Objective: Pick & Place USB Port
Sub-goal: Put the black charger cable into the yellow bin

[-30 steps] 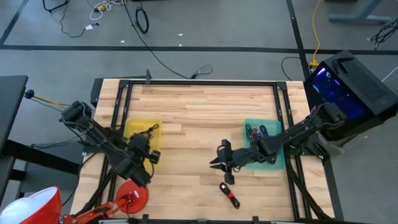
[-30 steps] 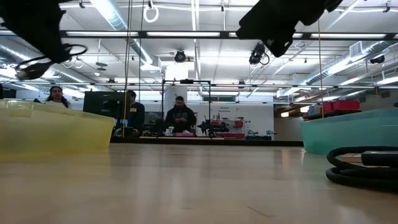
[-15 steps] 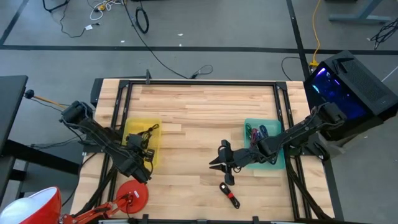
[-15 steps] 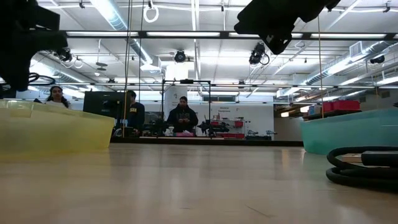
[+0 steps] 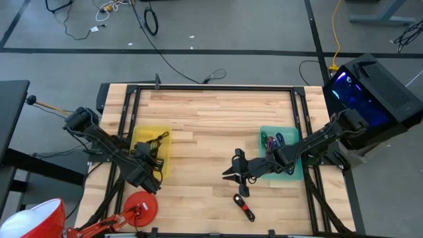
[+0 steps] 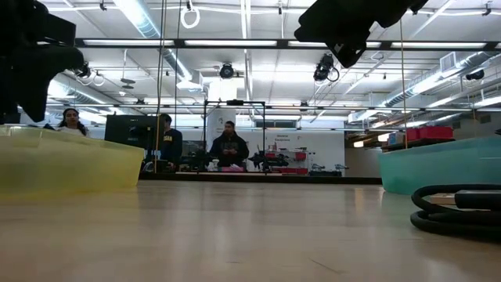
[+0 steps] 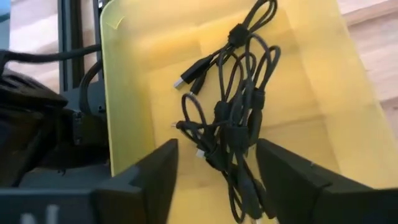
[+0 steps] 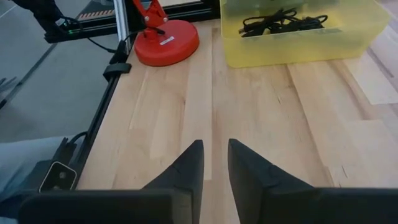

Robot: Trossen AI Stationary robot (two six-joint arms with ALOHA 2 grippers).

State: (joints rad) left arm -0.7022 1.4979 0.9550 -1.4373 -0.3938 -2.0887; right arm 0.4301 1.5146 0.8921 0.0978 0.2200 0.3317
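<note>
A yellow bin stands at the table's left. A tangle of black USB cables lies on its floor. My left gripper is open above the bin's near end, a finger on either side of the tangle, touching nothing. One black USB cable lies coiled on the wood near the front edge, also in the low view. My right gripper hovers above the table's middle, just beyond that cable. Its fingers stand a narrow gap apart with nothing between them.
A teal bin with coloured cables stands at the right, behind my right arm. A red round base sits on the table's near left corner. Bare wood lies between the two bins. People stand in the room beyond the table.
My left gripper has sunk toward the yellow bin and tipped to point more steeply down. In the low view, the black cable loop that hung from it a second ago no longer shows below it.
</note>
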